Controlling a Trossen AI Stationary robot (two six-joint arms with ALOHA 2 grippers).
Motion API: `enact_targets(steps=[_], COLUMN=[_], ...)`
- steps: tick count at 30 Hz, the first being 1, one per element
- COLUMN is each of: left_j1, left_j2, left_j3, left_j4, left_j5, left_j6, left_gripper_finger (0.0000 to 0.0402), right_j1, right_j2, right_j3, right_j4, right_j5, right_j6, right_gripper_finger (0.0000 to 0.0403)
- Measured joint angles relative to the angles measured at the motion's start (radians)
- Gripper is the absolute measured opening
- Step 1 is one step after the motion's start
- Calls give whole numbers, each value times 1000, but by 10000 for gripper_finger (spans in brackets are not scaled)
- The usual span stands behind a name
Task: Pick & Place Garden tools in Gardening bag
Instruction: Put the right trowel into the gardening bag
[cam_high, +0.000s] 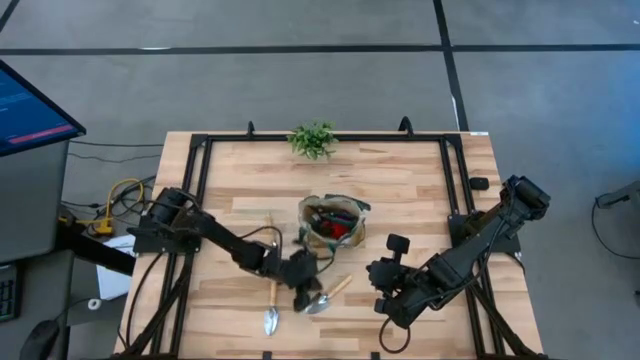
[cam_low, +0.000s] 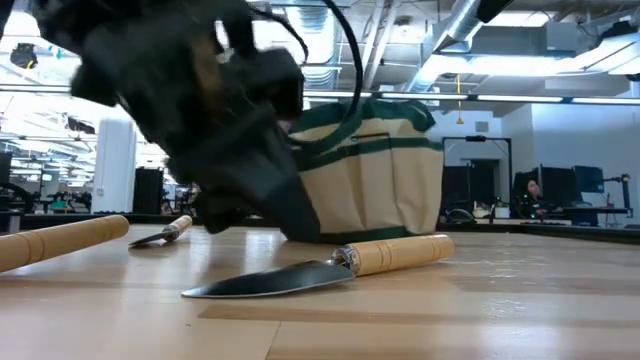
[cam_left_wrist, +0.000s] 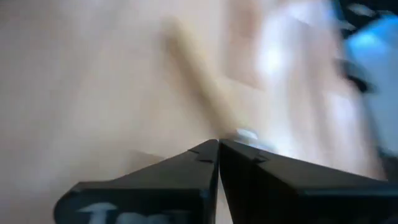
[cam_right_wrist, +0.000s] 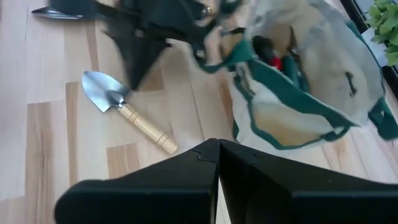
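Tan fabric gardening bag with green trim (cam_high: 333, 221) mid-table; red-and-black item inside. No legible writing seen. Silver trowel with pale wooden handle (cam_high: 327, 296) lies just front of bag. Left gripper (cam_high: 303, 284) beside trowel, fingers closed, empty. Right gripper (cam_high: 381, 272) right of bag, closed, empty.

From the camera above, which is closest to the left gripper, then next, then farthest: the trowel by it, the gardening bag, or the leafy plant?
1. The trowel, right beside the shut left gripper, at the table's front.
2. The gardening bag, farther back, mid-table.
3. The leafy plant, farthest, at the table's back edge.
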Motion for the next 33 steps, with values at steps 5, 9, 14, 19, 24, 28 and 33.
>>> enact_targets(steps=[5, 9, 14, 19, 24, 28, 33], left_j1=[-60, -64, -42, -7, 0, -8, -47], left_j2=[-36, -107, -229, -341, -417, -483, -548], left_j3=[0, -1, 0, -1, -1, -1, 0], left_j4=[-13, -52, -150, -260, -278, -288, -391], left_j5=[47, -12, -175, -247, -248, -250, -141], left_j6=[-5, 57, 182, 249, 318, 378, 332], left_gripper_finger=[1, 1, 1, 1, 1, 1, 1], right_j1=[0, -1, -1, -1, 0, 0, 0], right_j2=[0, 0, 0, 0, 0, 0, 0], right_j3=[0, 0, 0, 0, 0, 0, 0], right_j4=[0, 2, 5, 5, 5, 4, 3], right_j5=[0, 0, 0, 1, 1, 1, 1], right_j6=[0, -1, 0, 0, 0, 0, 0], right_gripper_finger=[0, 0, 0, 0, 0, 0, 0])
